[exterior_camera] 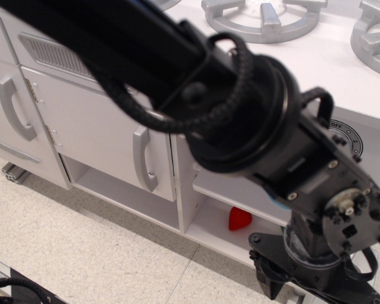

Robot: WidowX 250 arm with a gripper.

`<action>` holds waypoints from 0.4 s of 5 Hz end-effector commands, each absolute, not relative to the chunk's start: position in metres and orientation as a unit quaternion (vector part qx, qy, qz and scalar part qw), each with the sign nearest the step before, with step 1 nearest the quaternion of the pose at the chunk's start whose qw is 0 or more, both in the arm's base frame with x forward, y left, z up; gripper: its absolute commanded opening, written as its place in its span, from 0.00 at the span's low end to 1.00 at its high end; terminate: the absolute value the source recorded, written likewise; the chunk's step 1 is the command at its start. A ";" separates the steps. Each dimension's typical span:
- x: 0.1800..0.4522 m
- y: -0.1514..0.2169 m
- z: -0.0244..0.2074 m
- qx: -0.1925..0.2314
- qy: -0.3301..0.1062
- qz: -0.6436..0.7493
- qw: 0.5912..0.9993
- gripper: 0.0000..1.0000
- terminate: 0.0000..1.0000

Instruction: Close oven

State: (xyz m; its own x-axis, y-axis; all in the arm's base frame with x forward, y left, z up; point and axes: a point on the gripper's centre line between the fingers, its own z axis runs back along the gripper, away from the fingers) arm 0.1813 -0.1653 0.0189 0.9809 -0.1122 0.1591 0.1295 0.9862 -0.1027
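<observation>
The oven (209, 231) is the white open compartment at lower centre, with an inner shelf (231, 190) and a small red object (239, 220) on its floor. Its windowed door does not show; the lower right, where it hung in earlier frames, is covered by my arm and cut by the frame edge. My gripper (316, 296) hangs at the bottom right, in front of and below the compartment's right end. Its left finger (268, 286) stands far out to the side, so the jaws look spread. It holds nothing. The right fingertip runs off the bottom edge.
A closed white cabinet door with a grey handle (144, 158) sits left of the oven, with an open gap below it. Another grey handle (12, 107) is at far left. Silver burners (266, 16) lie on the stovetop. A dial (348, 136) peeks out behind my arm. Speckled floor (82, 253) lies below.
</observation>
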 end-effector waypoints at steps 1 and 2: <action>0.190 -0.152 0.022 -0.042 -0.093 -0.045 0.994 1.00 0.00; 0.201 -0.137 0.029 -0.026 -0.106 -0.026 0.994 1.00 0.00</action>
State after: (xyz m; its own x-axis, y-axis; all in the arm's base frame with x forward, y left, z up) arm 0.1931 -0.1343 0.0165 0.9846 -0.0647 0.1622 0.0674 0.9977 -0.0115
